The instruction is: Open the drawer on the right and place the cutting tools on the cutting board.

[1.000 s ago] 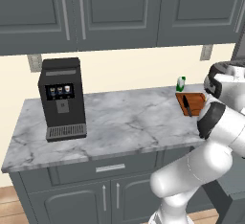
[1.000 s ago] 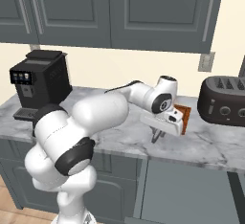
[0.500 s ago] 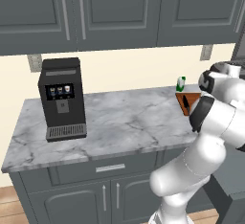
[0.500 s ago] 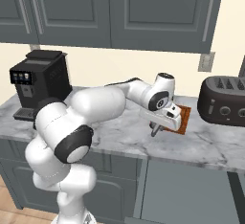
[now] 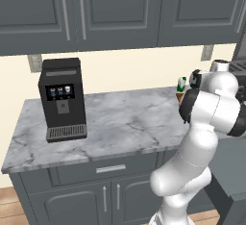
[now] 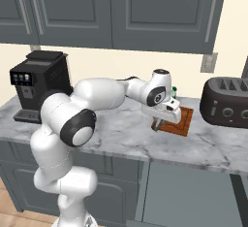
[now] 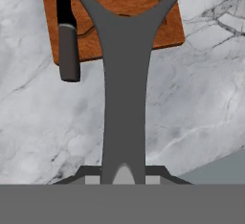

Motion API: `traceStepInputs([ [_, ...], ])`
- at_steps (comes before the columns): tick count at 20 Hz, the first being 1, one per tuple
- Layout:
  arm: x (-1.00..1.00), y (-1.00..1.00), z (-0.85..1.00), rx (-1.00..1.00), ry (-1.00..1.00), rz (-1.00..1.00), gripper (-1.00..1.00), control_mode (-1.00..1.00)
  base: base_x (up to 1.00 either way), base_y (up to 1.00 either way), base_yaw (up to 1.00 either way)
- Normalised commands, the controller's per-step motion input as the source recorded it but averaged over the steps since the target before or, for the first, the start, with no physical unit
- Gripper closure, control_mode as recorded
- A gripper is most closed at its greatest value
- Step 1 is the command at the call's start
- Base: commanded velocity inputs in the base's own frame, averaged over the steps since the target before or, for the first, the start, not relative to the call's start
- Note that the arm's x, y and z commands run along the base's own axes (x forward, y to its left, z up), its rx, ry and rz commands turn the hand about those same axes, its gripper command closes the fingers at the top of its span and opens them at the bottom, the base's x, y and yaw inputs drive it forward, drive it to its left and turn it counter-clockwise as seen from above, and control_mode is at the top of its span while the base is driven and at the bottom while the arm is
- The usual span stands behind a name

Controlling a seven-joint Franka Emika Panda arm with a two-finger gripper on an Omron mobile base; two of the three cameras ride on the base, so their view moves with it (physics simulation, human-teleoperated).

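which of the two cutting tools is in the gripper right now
The pale grey peeler-like tool with the forked head: the gripper holds its handle. The black knife already lies on the cutting board.

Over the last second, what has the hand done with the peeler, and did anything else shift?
The hand has carried the pale grey fork-headed peeler, gripped throughout, from the near counter edge up toward the reddish-brown wooden cutting board; it now hangs over the board's near edge. The slim black knife lies on the board. The board, the black coffee machine and the dark toaster stayed put.
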Motion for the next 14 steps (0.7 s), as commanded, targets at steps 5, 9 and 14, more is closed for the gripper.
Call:
traceStepInputs([
  [5, 0.20, 0.00, 0.00, -0.08, 0.00, 0.00, 1.00, -1.00, 0.00, 0.00, 0.00],
  [9, 0.19, 0.00, -0.08, -0.04, 0.00, 0.00, 1.00, -1.00, 0.00, 0.00, 0.00],
  [14, 0.17, 0.00, -0.18, -0.01, -0.01, 0.00, 1.00, -1.00, 0.00, 0.00, 0.00],
])
